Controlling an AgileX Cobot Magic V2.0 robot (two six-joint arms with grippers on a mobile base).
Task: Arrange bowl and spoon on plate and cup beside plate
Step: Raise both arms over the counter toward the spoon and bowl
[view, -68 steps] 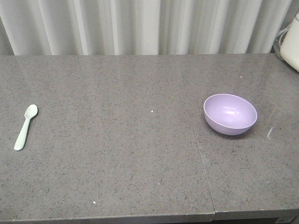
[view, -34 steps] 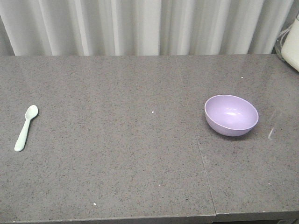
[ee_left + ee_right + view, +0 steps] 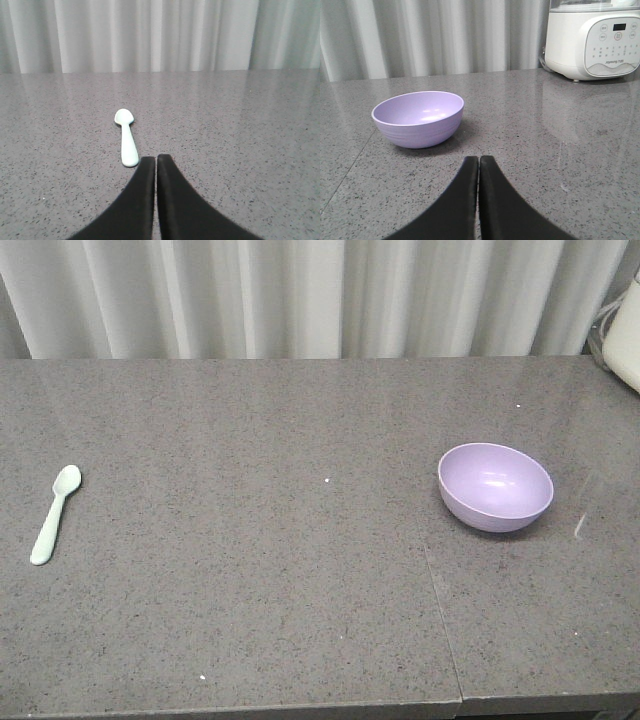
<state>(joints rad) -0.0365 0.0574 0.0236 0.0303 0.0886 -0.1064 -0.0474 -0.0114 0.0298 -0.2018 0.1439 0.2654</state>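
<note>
A pale lilac bowl (image 3: 495, 486) sits upright on the grey counter at the right; the right wrist view shows the bowl (image 3: 418, 118) ahead and to the left of my right gripper (image 3: 479, 159), which is shut and empty. A mint-green spoon (image 3: 54, 512) lies flat at the far left, scoop away from me. In the left wrist view the spoon (image 3: 126, 137) lies just ahead and left of my left gripper (image 3: 156, 158), also shut and empty, not touching it. The plate and the cup are out of view. Neither gripper appears in the front view.
A white kitchen appliance (image 3: 592, 40) stands at the counter's back right, its edge (image 3: 622, 335) showing in the front view. A seam (image 3: 438, 606) runs across the speckled grey counter. Pale curtains (image 3: 300, 295) hang behind. The counter's front edge (image 3: 300, 710) is near the frame bottom.
The whole front view has shifted very slightly. The bowl and the spoon keep their places on the counter.
</note>
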